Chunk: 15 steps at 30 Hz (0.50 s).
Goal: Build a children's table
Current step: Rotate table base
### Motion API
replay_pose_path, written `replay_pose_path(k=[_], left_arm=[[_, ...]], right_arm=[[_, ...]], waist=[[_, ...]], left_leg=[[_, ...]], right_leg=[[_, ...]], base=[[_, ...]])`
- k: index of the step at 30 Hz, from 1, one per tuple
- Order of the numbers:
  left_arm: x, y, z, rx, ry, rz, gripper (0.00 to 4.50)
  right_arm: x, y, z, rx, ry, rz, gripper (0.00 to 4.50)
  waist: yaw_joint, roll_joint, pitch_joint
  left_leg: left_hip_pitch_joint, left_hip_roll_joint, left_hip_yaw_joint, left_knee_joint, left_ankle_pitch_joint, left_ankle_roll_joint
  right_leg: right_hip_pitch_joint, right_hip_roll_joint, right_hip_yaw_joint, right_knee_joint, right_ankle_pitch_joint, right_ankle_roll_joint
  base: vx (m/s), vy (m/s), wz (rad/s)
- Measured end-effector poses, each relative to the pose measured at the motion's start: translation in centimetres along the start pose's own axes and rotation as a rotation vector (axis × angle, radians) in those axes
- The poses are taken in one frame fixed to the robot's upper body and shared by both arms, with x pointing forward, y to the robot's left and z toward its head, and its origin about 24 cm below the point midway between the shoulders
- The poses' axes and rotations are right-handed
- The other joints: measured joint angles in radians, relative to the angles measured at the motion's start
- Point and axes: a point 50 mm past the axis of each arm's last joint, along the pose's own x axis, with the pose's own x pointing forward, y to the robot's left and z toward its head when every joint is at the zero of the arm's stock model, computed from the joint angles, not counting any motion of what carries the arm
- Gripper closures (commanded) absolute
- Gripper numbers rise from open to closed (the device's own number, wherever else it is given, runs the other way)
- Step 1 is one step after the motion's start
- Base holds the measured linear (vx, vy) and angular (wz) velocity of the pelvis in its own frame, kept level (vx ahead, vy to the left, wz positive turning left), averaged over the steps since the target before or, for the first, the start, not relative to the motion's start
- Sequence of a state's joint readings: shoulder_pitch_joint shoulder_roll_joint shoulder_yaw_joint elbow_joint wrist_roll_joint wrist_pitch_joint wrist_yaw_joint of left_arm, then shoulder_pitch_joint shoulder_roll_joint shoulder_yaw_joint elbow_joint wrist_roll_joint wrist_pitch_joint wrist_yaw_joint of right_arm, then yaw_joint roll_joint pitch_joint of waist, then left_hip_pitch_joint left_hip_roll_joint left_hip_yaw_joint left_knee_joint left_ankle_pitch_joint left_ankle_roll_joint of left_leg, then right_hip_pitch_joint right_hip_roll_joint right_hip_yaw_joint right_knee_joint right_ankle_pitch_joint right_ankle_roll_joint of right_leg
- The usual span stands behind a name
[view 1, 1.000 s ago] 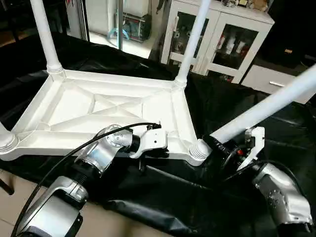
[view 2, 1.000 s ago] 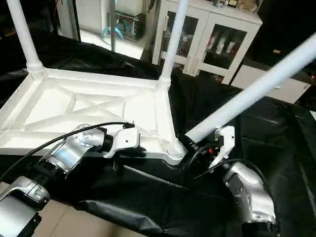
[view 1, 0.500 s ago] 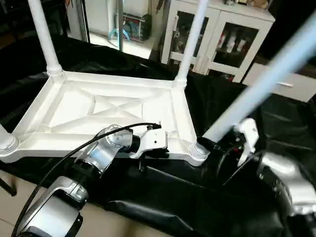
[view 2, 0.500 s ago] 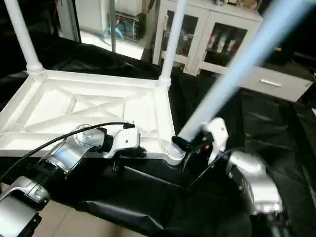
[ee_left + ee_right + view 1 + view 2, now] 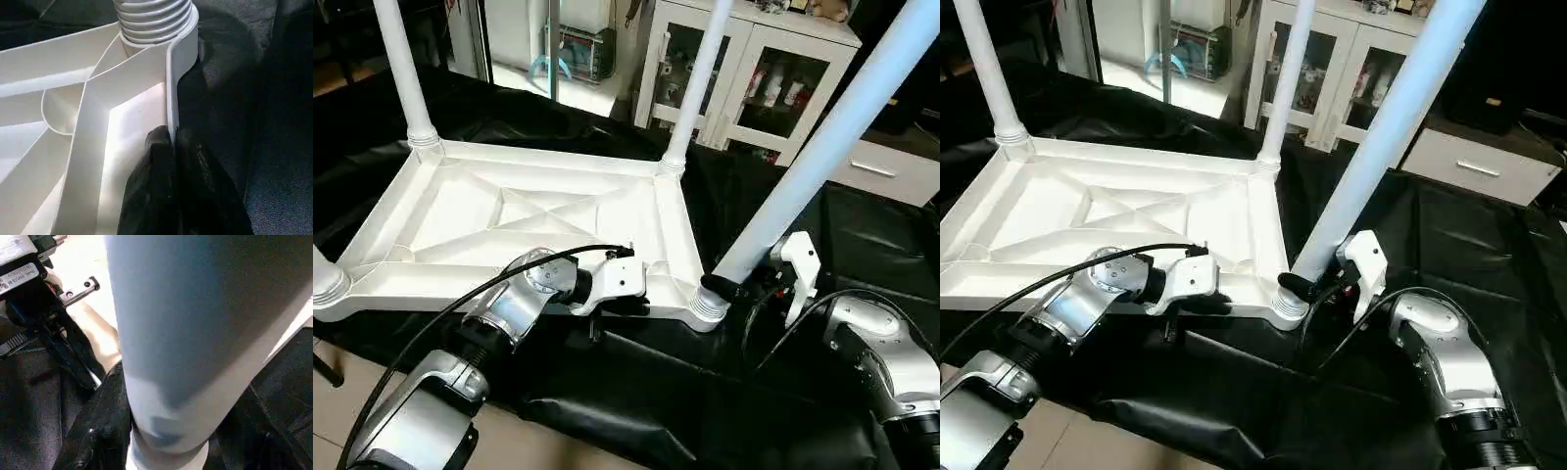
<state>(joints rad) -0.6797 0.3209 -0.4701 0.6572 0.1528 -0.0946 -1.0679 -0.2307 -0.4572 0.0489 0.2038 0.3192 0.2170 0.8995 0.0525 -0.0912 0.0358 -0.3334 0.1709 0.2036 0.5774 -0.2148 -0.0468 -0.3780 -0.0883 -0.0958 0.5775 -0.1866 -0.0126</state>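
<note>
The white tabletop (image 5: 538, 211) lies upside down on black cloth, its X ribs facing up. Legs stand in the far-left corner (image 5: 403, 69) and the far-right corner (image 5: 693, 83), and a third leg's base (image 5: 325, 284) shows at the near-left corner. My left gripper (image 5: 172, 139) is shut on the tabletop's near rim, close to the near-right corner. My right gripper (image 5: 726, 288) is shut on the fourth leg (image 5: 822, 137) just above its ribbed end (image 5: 705, 305). That end sits at the near-right corner socket, and the leg leans up and to the right.
Black cloth (image 5: 656, 392) covers the work surface and hangs over its near edge. A white cabinet with glass doors (image 5: 754, 78) and a white drawer unit (image 5: 881, 171) stand behind. A cable (image 5: 440, 313) loops over my left forearm.
My right gripper has swung the fourth leg from a low slant to much steeper, with its ribbed end staying at the near-right corner. The left arm has not moved.
</note>
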Motion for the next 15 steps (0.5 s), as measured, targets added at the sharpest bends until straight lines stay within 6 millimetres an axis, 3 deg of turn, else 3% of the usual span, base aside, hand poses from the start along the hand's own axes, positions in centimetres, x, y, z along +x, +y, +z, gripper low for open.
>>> replay_pose_path(k=[13,15], left_arm=[[0.00,0.00,0.00,0.000,0.000,0.000,4.50],[-0.31,0.02,-0.19,-0.002,0.003,0.005,4.50]], right_arm=[[0.00,0.00,0.00,0.000,0.000,0.000,2.66],[0.70,-0.43,0.57,0.024,0.011,0.019,2.66]], waist=[[-0.001,0.000,0.000],[-0.007,-0.002,0.002]], left_leg=[[0.000,0.000,0.000,-0.001,0.000,0.000],[0.001,0.000,0.000,-0.001,0.000,0.000]], right_leg=[[0.000,0.000,0.000,-0.001,0.000,0.000],[0.000,0.000,0.000,0.000,0.000,0.000]], base=[[0.000,0.000,0.00],[0.000,0.000,0.00]])
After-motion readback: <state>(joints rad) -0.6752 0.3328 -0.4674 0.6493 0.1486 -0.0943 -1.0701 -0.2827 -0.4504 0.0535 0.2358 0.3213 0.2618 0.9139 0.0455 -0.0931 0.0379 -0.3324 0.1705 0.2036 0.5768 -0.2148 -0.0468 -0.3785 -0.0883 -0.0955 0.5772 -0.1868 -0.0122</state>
